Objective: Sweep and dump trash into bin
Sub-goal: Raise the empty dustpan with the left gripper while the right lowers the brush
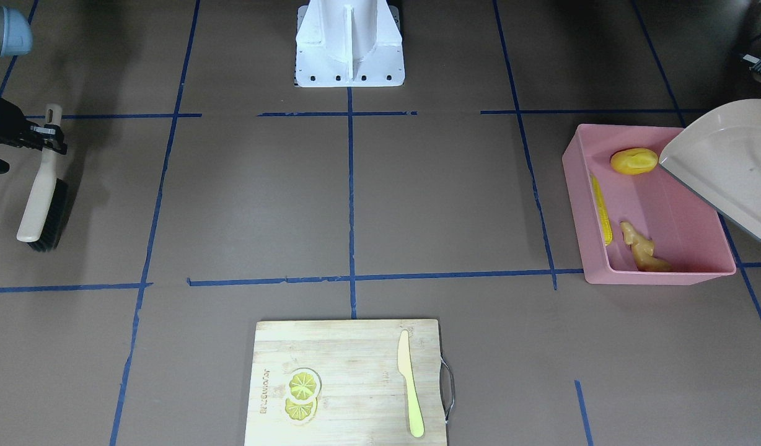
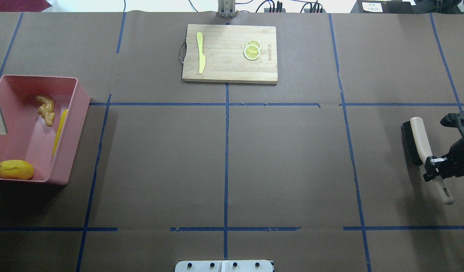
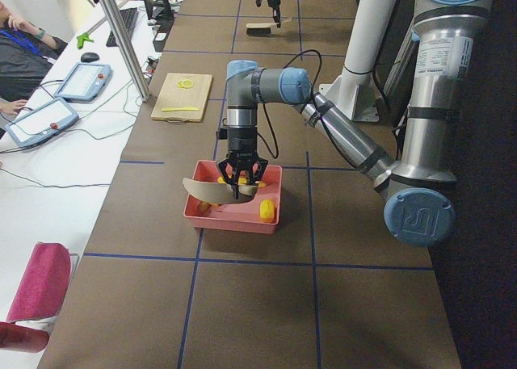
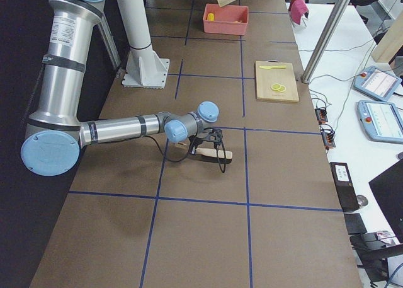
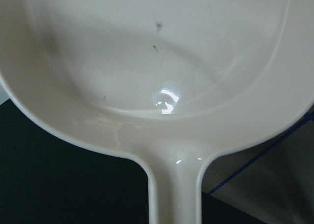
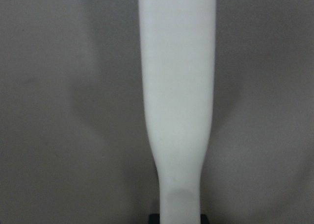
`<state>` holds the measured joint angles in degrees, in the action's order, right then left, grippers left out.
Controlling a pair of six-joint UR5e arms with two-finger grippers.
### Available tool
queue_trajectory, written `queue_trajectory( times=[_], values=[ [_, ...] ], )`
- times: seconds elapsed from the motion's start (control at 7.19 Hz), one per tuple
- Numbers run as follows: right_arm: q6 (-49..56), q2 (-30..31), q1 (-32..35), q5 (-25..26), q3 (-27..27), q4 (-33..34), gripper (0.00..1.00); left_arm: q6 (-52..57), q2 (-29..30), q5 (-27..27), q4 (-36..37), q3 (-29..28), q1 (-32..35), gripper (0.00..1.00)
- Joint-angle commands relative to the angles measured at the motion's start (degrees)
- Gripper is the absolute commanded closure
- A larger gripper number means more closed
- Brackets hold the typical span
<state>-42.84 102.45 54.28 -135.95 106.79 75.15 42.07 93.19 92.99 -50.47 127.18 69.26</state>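
- The corn cob (image 1: 602, 209), potato lump (image 1: 633, 161) and ginger root (image 1: 641, 248) are lying in the bin (image 1: 665, 277).
- The left gripper (image 3: 240, 182) is clamping the dustpan (image 1: 727, 161) tilted above them.
- The right gripper (image 2: 434, 166) is clamping the brush (image 2: 415, 139), well apart.

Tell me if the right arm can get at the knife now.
Probably not yet: the right pincer is shut on the brush. Nothing stands between it and the knife on the cutting board; only that grip hinders.
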Motion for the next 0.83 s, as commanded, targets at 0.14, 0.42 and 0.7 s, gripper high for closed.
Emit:
queue_trajectory(
  times=[0.14,0.42,0.7],
  values=[
    [-0.23,0.03,-0.06,0.25,0.43,0.00,0.01,0.03,0.59,0.18,-0.24,0.43,0.00,0.97],
    [-0.14,0.03,0.21,0.60,1.74,-0.09,0.01,0.21,2.68,4.96,-0.24,3.24,0.00,0.97],
    [-0.14,-0.58,4.92,2.80,2.37,0.00,0.01,-0.41,6.29,13.32,-1.64,4.83,0.00,0.97]
  ],
)
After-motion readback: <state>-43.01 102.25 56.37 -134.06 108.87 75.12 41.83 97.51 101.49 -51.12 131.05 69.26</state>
